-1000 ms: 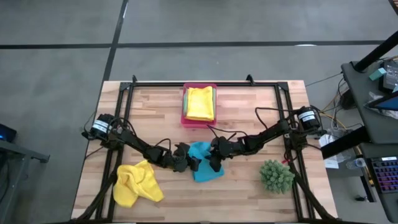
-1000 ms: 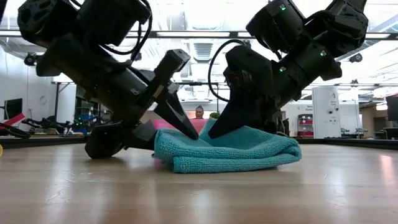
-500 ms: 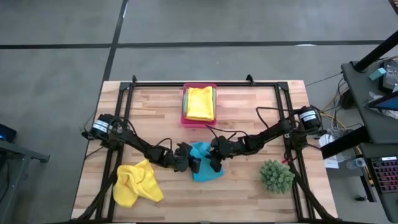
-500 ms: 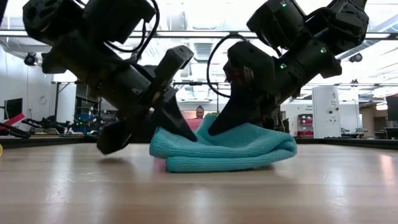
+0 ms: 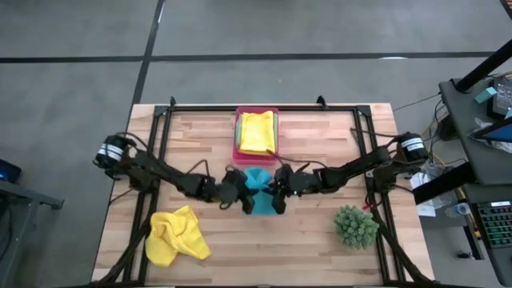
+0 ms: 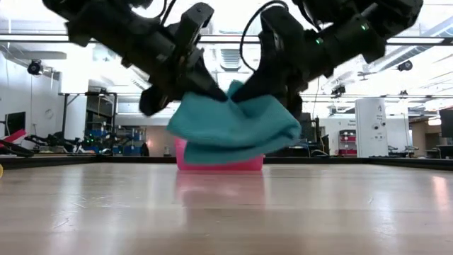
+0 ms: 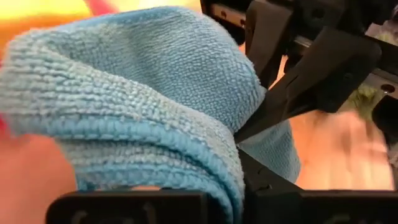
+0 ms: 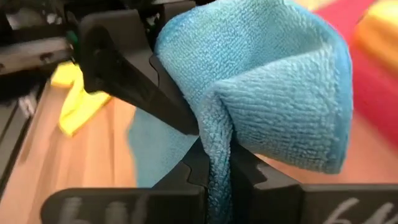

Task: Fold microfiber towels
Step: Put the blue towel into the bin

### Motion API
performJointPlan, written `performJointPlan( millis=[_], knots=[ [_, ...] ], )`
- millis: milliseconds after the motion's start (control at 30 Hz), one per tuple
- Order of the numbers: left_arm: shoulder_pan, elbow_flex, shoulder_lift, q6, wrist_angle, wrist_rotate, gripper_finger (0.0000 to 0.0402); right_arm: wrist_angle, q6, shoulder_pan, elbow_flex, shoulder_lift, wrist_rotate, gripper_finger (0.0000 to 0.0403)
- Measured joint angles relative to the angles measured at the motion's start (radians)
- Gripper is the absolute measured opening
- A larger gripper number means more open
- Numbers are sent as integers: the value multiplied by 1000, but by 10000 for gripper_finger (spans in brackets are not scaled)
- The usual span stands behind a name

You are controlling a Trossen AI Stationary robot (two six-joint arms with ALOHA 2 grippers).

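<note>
A folded turquoise blue microfiber towel hangs in the air above the middle of the table, between my two grippers. My left gripper is shut on its left side and my right gripper is shut on its right side. A folded yellow towel lies in the pink tray at the far middle. Another yellow towel lies crumpled at the near left. My left gripper pinches the towel's left side between its two fingers, several layers at a rounded fold. It comes slanting down from the table's left. The towel is lifted clear and sags between the two grippers. My right gripper pinches the towel's right side between its two fingers, a bunched fold of several layers. It comes slanting down from the table's right. The towel hangs clear of the table, bulging out past the fingers.
A spiky green plant stands at the near right. A black frame runs along the table's far edge and sides. The pink tray sits just beyond the hanging towel. Bare wood lies in the near middle.
My left gripper has shut on the towel's left side and rolled. Both grippers have risen and gone a little toward the far edge. The folded towel, which lay on the table, is now lifted clear and hangs between them.
</note>
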Motion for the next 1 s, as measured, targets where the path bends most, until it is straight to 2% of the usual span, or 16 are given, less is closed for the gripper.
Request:
performJointPlan(
  millis=[200, 400, 533, 800, 1000],
  knots=[
    [128, 0, -120, 210, -43, 33, 1, 1, -63, -101, 1, -82, 4, 18],
    [279, 4, -161, 354, -36, 110, 1, -21, -124, -230, 31, -104, -4, 18],
    [383, 10, -153, 405, -33, 185, 1, -52, -181, -302, 89, -71, -3, 18],
    [559, 10, -146, 472, -25, 208, 1, -193, -287, -419, 254, 22, -3, 18],
    [647, 19, -127, 508, -8, 271, 1, -260, -309, -463, 355, 112, -3, 18]
  ],
)
